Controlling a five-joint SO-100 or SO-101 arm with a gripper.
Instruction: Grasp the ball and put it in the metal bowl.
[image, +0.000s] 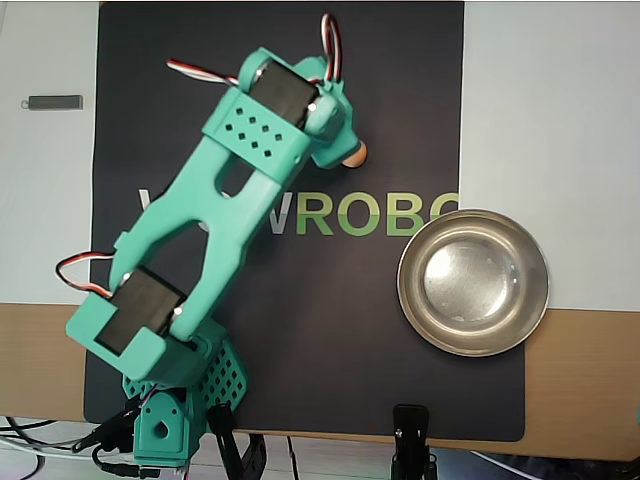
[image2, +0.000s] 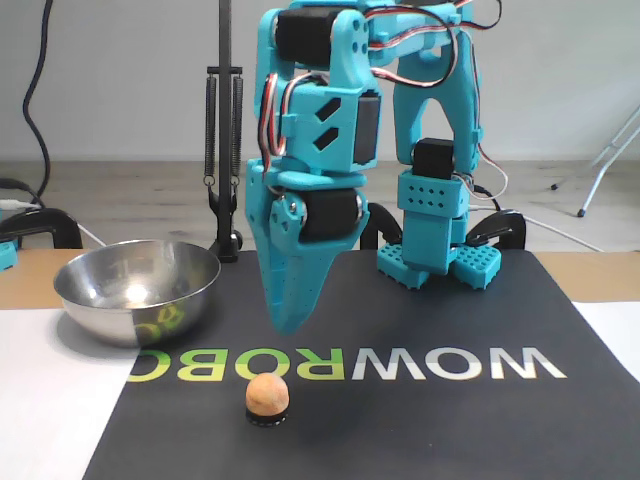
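Observation:
The peach-orange ball (image2: 267, 392) sits on a small black ring on the black mat, just in front of the "WOWROBO" lettering. In the overhead view the ball (image: 356, 153) peeks out from under the teal wrist. My teal gripper (image2: 289, 322) points straight down, its tip a little above and just behind the ball, not touching it. Its jaws look closed into one wedge with nothing between them. The metal bowl (image2: 135, 290) stands empty at the left of the fixed view; in the overhead view the bowl (image: 473, 283) is at the mat's right edge.
The arm's base (image2: 437, 250) stands at the mat's far edge. A black stand with springs (image2: 223, 130) rises behind the bowl. A small grey bar (image: 55, 102) lies on the white surface at the overhead view's top left. Black clamps (image: 411, 440) grip the table edge.

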